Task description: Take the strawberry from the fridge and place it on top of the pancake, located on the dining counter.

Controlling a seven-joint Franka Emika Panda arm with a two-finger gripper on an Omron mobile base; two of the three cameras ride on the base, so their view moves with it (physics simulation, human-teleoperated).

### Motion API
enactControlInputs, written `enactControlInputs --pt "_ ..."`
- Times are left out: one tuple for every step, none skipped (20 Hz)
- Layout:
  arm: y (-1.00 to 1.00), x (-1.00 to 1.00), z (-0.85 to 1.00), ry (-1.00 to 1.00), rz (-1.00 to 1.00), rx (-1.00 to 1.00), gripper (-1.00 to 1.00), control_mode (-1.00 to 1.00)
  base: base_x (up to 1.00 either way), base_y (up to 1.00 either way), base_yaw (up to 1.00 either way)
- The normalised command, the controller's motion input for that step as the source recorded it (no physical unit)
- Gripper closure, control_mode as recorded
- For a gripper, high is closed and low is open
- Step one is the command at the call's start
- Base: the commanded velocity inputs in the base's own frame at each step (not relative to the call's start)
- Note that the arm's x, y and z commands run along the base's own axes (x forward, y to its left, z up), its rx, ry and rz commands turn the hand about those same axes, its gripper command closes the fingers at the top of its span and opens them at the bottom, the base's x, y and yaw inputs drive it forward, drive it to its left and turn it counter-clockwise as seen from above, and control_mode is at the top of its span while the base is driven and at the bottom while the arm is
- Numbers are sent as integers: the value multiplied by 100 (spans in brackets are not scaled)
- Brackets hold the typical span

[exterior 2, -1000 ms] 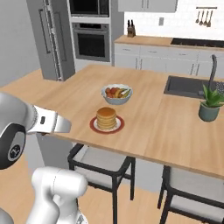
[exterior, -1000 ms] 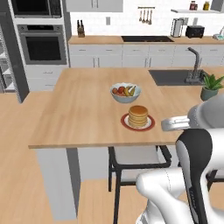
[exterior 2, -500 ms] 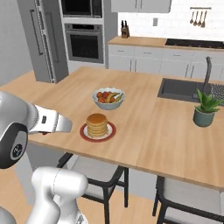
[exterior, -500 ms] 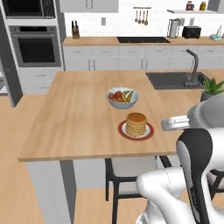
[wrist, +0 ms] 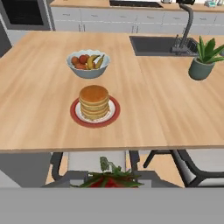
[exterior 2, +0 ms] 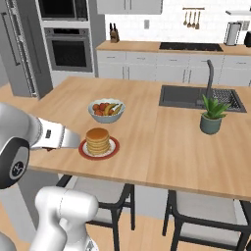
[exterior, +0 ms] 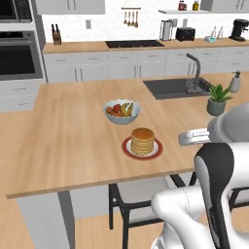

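The strawberry (wrist: pixel 109 180), dark red with green leaves, sits between my gripper's (wrist: pixel 109 182) finger tips at the bottom of the hand view; the gripper is shut on it. It hangs in front of the near edge of the dining counter (wrist: pixel 39 109), short of the pancake (wrist: pixel 93 101), a golden stack on a red-rimmed plate (wrist: pixel 77 116). From the base cameras the pancake (exterior: pixel 143 140) (exterior 2: pixel 97 140) lies near the counter's front edge (exterior: pixel 73 141), level with my hand. The grey fridge (exterior 2: pixel 19 49) stands far left.
A white fruit bowl (exterior: pixel 121 111) (exterior 2: pixel 106 109) stands just behind the pancake. To the right are a dark sink with faucet (exterior 2: pixel 196 96) and a potted plant (exterior 2: pixel 212 116) (wrist: pixel 204 59). Black stools (exterior 2: pixel 103 196) sit under the counter's near edge. Wall ovens (exterior 2: pixel 68 49) are at the back.
The base has driven, so the whole scene has shifted; the counter and pancake now lie more squarely ahead. The grip on the strawberry is unchanged.
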Motion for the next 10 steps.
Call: enactControlInputs --pt "0 92 0 13 -3 0 100 -100 0 0 0" --pt "0 100 0 14 0 0 100 -100 0 0 0" --pt "7 95 0 10 0 0 100 -100 0 0 0" --pt "0 91 0 5 0 0 100 -100 0 0 0" --pt "14 81 -6 0 0 0 100 -100 0 0 0" --pt "27 80 -11 0 0 -3 100 -100 0 0 0" --pt "36 78 -19 0 0 -2 100 -100 0 0 0" --pt "26 75 -26 0 0 0 100 -100 0 0 0" --pt "34 71 -34 0 0 0 100 -100 0 0 0" --pt "58 70 -40 0 0 0 100 -100 0 0 0"
